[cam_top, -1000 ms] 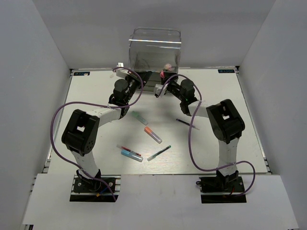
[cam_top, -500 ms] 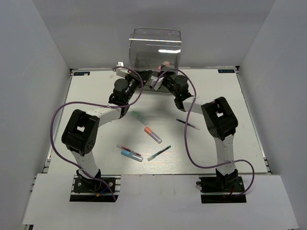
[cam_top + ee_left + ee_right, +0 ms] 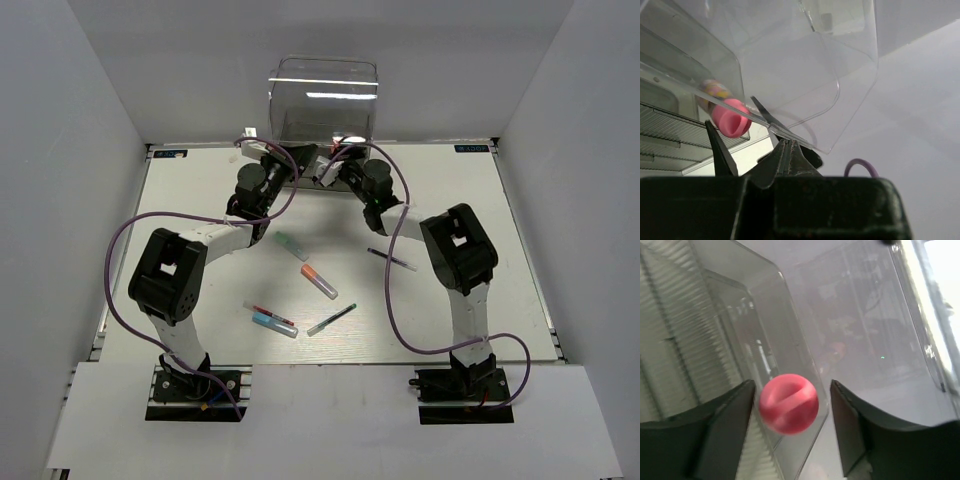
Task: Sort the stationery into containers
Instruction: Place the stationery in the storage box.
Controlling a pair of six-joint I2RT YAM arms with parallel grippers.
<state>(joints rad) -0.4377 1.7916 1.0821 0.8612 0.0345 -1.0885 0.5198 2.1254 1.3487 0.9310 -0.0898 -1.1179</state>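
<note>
Right wrist, my right gripper (image 3: 791, 390) wide either side of a pink-capped marker (image 3: 789, 403) in the clear drawer box (image 3: 855, 315), my left gripper (image 3: 786, 143) shut beside its drawer.

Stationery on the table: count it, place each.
6: green marker and orange marker mid-table; dark pen to their right; red pen and blue marker together front left; green-tipped pen front centre. A pink marker sits at the box; others may be hidden.

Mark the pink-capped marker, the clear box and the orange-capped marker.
pink-capped marker (image 3: 789, 403), right wrist view, on its round pink cap end.
clear box (image 3: 325, 80), top external view, on its top wall.
orange-capped marker (image 3: 309, 271), top external view, on its orange cap.
</note>
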